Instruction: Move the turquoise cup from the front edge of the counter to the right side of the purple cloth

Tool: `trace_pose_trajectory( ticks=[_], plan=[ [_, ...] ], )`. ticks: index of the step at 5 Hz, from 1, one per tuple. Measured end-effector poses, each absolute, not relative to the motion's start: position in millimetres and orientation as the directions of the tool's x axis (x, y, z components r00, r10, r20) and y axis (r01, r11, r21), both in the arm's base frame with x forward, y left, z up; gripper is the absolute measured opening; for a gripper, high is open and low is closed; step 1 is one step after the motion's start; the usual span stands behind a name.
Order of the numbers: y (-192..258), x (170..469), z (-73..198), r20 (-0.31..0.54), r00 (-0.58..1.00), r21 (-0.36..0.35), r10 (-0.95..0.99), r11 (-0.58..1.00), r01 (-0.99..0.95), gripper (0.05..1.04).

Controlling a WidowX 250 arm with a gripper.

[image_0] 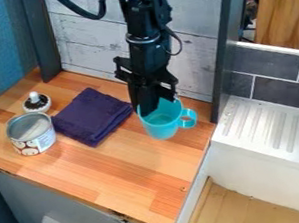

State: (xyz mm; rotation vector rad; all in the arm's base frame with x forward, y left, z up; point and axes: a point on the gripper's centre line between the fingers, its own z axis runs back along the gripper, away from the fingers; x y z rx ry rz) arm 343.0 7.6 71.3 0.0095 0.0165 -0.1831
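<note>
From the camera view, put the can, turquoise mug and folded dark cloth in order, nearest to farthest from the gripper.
1. Turquoise mug: right at the gripper.
2. Folded dark cloth: left of the mug in the picture.
3. Can: farther left, past the cloth.

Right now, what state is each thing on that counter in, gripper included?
Gripper, pointing down at the mug's rim
Turquoise mug, mouth up, handle toward picture right
Dark purple cloth, folded, lying flat
Can, upright, open at the top
Small black-and-white object, white knob up
</note>
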Motion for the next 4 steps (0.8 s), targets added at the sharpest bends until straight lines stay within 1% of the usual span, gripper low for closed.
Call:
trace_pose_trajectory(
  ticks=[1, 2, 3, 4],
  plan=[
    [16.4, 364.7, 56.7, -0.056, 0.986, 0.015, -0.158, 0.987, 0.159, 0.098],
    [18.8, 376.8, 47.1, -0.065, 0.987, 0.015, -0.147, 0.989, 0.148, 0.098],
    [20.3, 384.8, 35.5, -0.079, 0.987, 0.013, -0.143, 0.989, 0.145, 0.098],
    [21.7, 386.9, 33.5, -0.082, 0.986, 0.021, -0.144, 0.989, 0.146, 0.098]
  ],
)
